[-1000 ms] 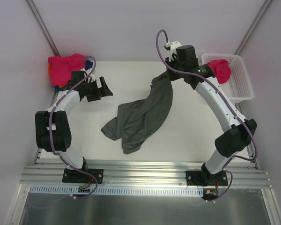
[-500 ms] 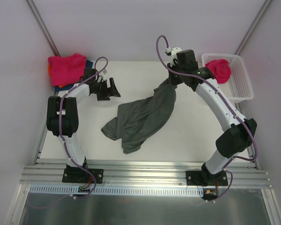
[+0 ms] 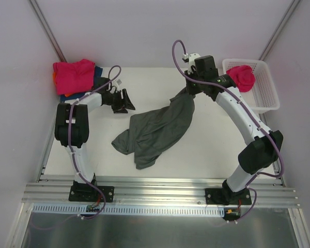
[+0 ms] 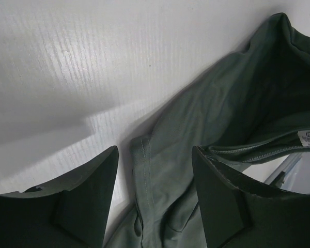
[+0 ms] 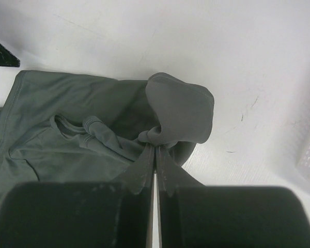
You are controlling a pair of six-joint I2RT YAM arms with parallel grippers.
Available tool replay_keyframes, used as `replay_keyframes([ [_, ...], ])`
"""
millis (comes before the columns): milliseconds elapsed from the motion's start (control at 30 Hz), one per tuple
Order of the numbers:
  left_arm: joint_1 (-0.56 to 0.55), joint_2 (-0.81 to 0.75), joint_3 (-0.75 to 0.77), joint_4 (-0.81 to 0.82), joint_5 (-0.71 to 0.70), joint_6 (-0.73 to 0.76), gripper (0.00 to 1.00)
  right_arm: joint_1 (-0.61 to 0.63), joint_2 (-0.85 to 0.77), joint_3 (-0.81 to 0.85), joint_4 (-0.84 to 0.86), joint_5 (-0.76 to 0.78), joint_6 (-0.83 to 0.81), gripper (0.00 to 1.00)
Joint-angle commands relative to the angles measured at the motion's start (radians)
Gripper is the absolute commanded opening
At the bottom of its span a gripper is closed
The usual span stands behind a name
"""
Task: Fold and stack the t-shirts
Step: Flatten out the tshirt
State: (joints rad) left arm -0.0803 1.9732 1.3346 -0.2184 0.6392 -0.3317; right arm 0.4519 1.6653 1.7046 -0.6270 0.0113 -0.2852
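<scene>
A large dark grey t-shirt [image 3: 157, 126] lies crumpled in the middle of the white table. My right gripper [image 3: 190, 91] is shut on a bunched fold at its far right end [image 5: 178, 111] and holds that end lifted. My left gripper [image 3: 128, 101] is open and empty, left of the shirt's far end. In the left wrist view the shirt's hem [image 4: 144, 170] lies between the open fingers [image 4: 219, 201], and the white neck label [image 4: 309, 138] shows at the right. Folded pink [image 3: 71, 75], blue [image 3: 98, 71] and orange shirts are piled at the far left corner.
A white lattice basket [image 3: 258, 85] stands at the far right and holds a pink shirt [image 3: 243, 76]. Bare white table [image 3: 93, 144] lies near and left of the grey shirt. Grey walls close the far side.
My left gripper has moved right, closer to the grey shirt. My right gripper has shifted slightly with the held end, and the shirt has sagged lower at its top.
</scene>
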Motion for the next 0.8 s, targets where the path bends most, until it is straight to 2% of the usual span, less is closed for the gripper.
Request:
replay_keyframes([
  [0, -0.018, 0.029, 0.0, 0.007, 0.06, -0.049, 0.6, -0.009, -0.049, 0.016, 0.001, 0.006, 0.001, 0.01],
  [233, -0.03, 0.049, -0.012, 0.024, 0.07, -0.082, 0.59, -0.013, -0.047, 0.015, 0.004, 0.007, 0.003, 0.01],
  [300, -0.035, 0.058, -0.008, 0.027, 0.074, -0.086, 0.49, -0.015, -0.047, 0.017, 0.006, 0.009, 0.003, 0.01],
  [333, -0.036, 0.067, -0.002, 0.028, 0.077, -0.086, 0.41, -0.016, -0.045, 0.017, 0.004, 0.009, 0.003, 0.01],
  [367, -0.038, 0.07, 0.0, 0.028, 0.074, -0.086, 0.27, -0.016, -0.044, 0.015, 0.006, 0.009, 0.003, 0.01],
  [533, -0.05, 0.072, 0.002, 0.031, 0.068, -0.096, 0.0, -0.019, -0.045, 0.006, 0.01, 0.01, 0.004, 0.01],
  [767, -0.033, 0.001, 0.058, 0.03, 0.025, -0.089, 0.0, -0.039, -0.041, 0.044, 0.021, 0.019, -0.02, 0.01],
])
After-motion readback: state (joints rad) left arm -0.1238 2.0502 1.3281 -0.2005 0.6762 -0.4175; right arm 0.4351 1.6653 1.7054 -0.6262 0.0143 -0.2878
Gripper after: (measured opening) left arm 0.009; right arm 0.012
